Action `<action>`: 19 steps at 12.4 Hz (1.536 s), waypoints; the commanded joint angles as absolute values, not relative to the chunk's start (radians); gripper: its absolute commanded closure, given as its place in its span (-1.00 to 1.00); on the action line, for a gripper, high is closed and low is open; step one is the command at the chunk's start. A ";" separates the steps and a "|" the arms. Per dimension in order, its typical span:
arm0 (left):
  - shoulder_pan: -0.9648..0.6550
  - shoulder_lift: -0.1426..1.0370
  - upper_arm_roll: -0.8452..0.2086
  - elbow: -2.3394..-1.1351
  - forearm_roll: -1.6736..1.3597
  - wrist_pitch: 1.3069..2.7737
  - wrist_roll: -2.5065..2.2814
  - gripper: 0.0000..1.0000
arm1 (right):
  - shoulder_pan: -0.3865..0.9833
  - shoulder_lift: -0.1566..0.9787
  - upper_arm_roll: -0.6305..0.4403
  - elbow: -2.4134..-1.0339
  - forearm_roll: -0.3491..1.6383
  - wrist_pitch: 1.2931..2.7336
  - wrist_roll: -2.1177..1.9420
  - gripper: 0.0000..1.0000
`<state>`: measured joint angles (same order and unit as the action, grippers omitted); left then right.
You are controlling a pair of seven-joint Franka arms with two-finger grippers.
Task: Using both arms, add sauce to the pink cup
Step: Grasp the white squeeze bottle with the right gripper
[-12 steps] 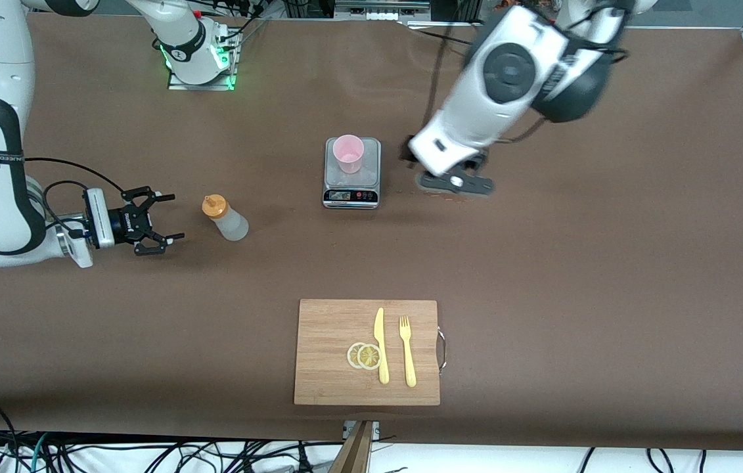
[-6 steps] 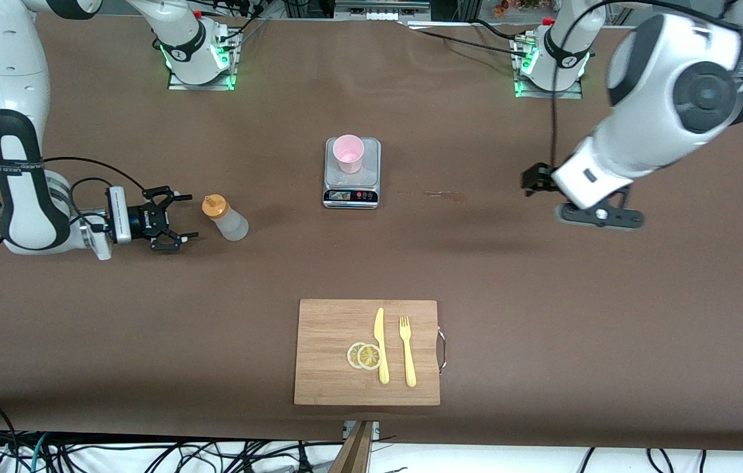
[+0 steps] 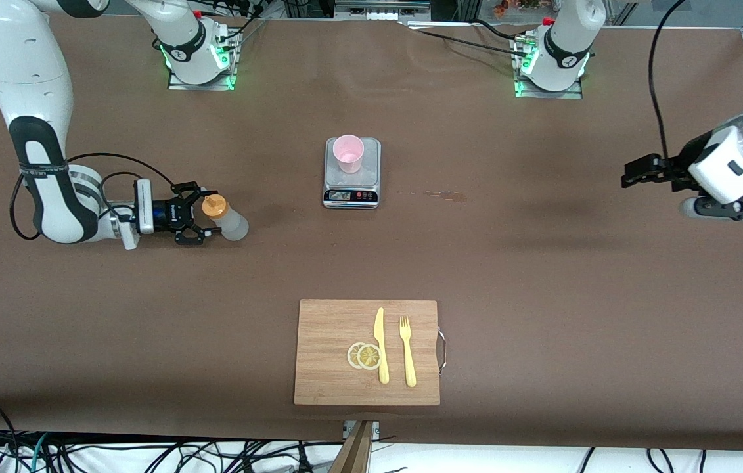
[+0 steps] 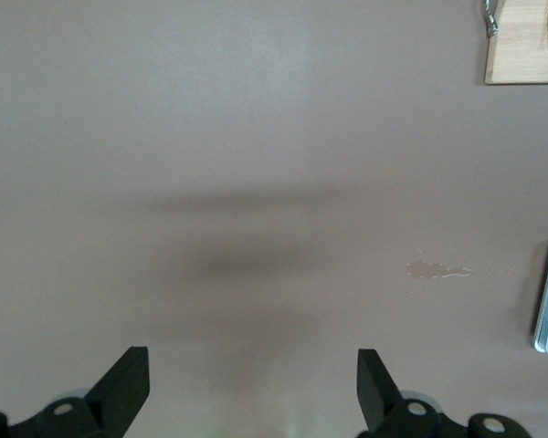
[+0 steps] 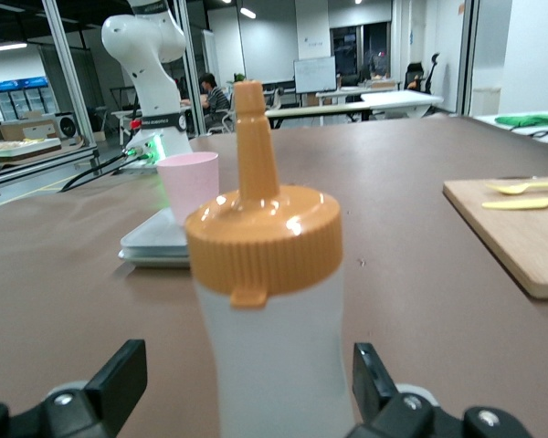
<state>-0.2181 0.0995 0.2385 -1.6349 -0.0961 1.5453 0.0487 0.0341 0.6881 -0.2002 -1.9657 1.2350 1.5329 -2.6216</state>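
Both pairs of fingers are standing wide apart and holding nothing. I am reaching my right gripper point(image 3: 203, 221) low along the table, its black fingers point(image 5: 119, 379) flanking the small translucent squeeze bottle with the orange nozzle cap point(image 3: 225, 217) without yet closing on it. I am holding my left gripper point(image 3: 634, 177) up over bare cloth at the left arm's end of the table, well apart from everything.

A brown matte cloth point(image 3: 542, 295) is covering the whole table, with a small pale stain point(image 3: 445, 194) on it. The small pale pink plastic tumbler point(image 3: 348, 152) is standing upright on a silver kitchen scale point(image 3: 371, 172). Nearer the front camera, a wooden cutting board point(image 3: 325, 348) is carrying two lemon slices point(image 3: 364, 355), a yellow plastic knife point(image 3: 380, 345) and a yellow plastic fork point(image 3: 406, 351).

My right wrist view is showing an office room with glass partitions, desks and ceiling lights. I cannot read any writing.
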 commanded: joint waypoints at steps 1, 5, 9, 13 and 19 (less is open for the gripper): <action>-0.138 0.060 0.146 -1.640 -0.017 1.505 0.083 -1.00 | 0.064 0.658 -0.190 -2.020 1.292 1.565 -2.668 -1.00; -0.130 0.063 0.130 -1.638 -0.012 1.467 0.089 -1.00 | 0.083 0.658 -0.176 -2.020 1.322 1.577 -2.683 -0.95; -0.130 0.091 0.132 -1.615 -0.014 1.444 0.107 -1.00 | 0.119 0.640 -0.173 -2.020 1.377 1.577 -2.678 0.86; -0.133 0.095 0.130 -1.614 -0.018 1.436 0.106 -1.00 | 0.202 0.511 -0.184 -2.045 1.359 1.685 -2.535 1.00; -0.133 0.097 0.130 -1.612 -0.023 1.434 0.104 -1.00 | 0.428 0.171 -0.218 -2.134 0.937 2.040 -1.962 1.00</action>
<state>-0.1363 0.0873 0.1349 -1.6355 -0.0382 1.4535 0.0851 0.3563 0.2920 -0.2036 -2.0642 1.0598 1.9653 -2.1252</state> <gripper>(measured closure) 0.000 0.793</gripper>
